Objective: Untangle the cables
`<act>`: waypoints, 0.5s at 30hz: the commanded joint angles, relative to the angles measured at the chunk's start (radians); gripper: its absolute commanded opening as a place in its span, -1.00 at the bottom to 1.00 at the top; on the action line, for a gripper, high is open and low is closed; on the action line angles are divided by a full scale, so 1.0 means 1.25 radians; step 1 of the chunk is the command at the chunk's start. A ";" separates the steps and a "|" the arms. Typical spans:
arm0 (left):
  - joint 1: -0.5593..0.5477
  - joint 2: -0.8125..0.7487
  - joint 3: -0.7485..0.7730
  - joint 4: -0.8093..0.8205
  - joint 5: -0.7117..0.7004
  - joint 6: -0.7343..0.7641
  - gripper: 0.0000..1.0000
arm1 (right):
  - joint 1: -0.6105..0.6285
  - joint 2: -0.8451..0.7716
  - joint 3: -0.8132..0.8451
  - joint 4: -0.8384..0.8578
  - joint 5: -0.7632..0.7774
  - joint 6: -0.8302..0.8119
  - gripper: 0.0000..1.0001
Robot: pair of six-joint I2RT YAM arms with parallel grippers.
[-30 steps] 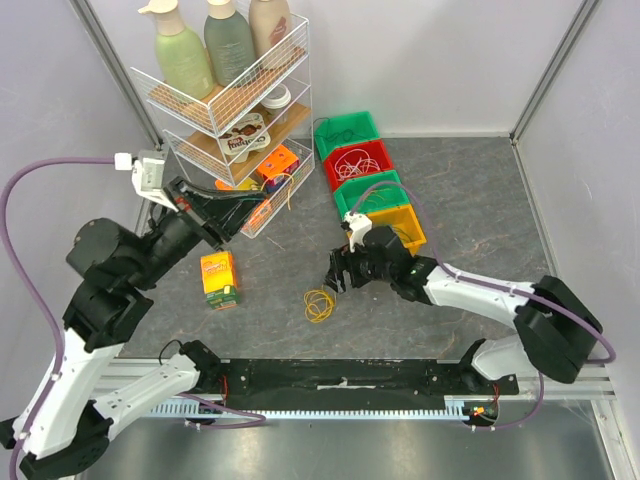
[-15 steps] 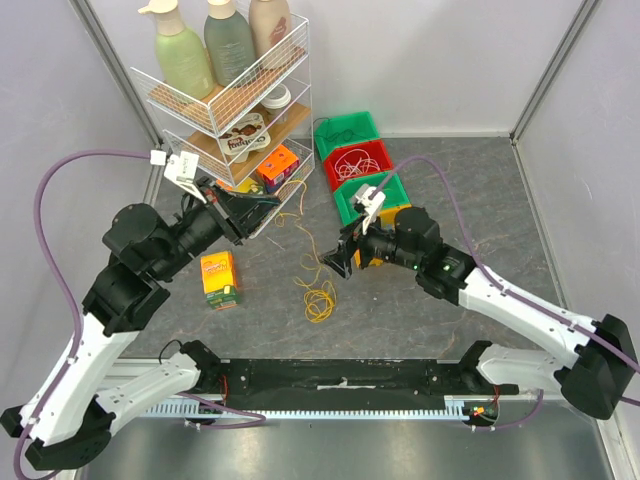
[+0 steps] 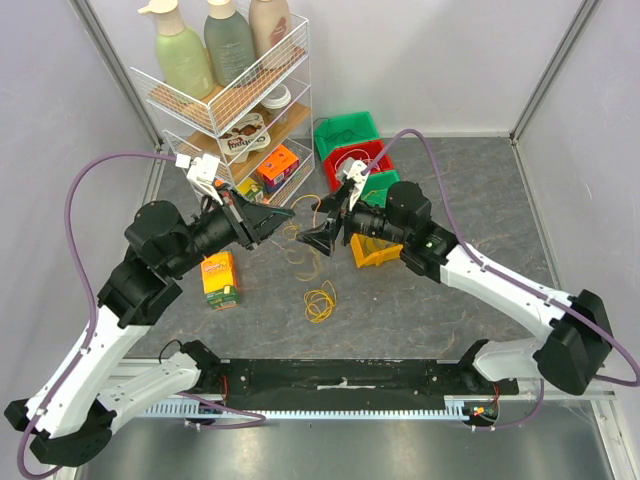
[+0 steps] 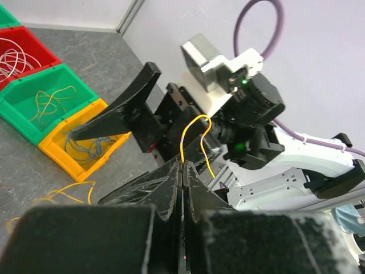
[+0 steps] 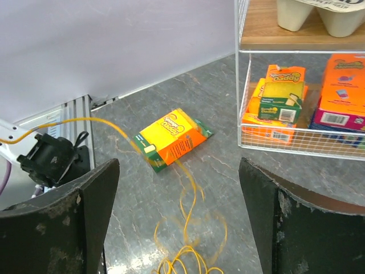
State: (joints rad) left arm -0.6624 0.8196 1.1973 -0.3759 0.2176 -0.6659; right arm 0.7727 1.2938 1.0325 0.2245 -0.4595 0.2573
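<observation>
A yellow cable [image 3: 320,300] lies partly coiled on the grey table, and its strands rise toward my left gripper [image 3: 289,214]. In the left wrist view the left gripper [image 4: 182,164] is shut on this yellow cable [image 4: 195,122], which loops above the fingertips. My right gripper [image 3: 322,223] hovers open just to the right of it, facing it. In the right wrist view the right gripper [image 5: 182,228] has nothing between its wide fingers [image 5: 85,217]; the yellow cable [image 5: 188,254] hangs and coils below. More cables lie in the bins: white [image 4: 14,57], yellow [image 4: 48,100], blue [image 4: 85,145].
Four bins stand behind the right arm: green [image 3: 347,130], red [image 3: 340,160], green [image 3: 395,180], yellow [image 3: 368,255]. A wire rack [image 3: 225,105] with bottles and boxes stands at the back left. An orange box [image 3: 219,278] lies on the table near the coil.
My left gripper has swung right and down, still holding the yellow cable. My right gripper has risen and moved left toward it, jaws wide.
</observation>
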 commanded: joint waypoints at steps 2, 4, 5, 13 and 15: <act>0.001 -0.016 0.006 0.053 0.027 -0.035 -0.96 | -0.001 0.050 0.022 0.142 -0.064 0.054 0.83; -0.001 -0.016 0.008 0.060 0.032 -0.039 -0.96 | 0.000 0.073 0.017 0.163 -0.077 0.071 0.81; 0.001 -0.015 0.010 0.064 0.034 -0.043 -0.96 | 0.000 0.079 0.007 0.169 -0.074 0.076 0.78; 0.001 -0.013 0.045 0.087 0.042 -0.017 -0.96 | 0.005 0.158 -0.070 0.347 -0.143 0.254 -0.33; 0.000 -0.011 0.062 0.086 0.035 -0.004 -0.97 | 0.006 0.171 -0.093 0.397 -0.148 0.298 -0.59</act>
State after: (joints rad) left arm -0.6624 0.8062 1.2053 -0.3229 0.2459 -0.6910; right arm 0.7750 1.4769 0.9680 0.5308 -0.5888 0.4858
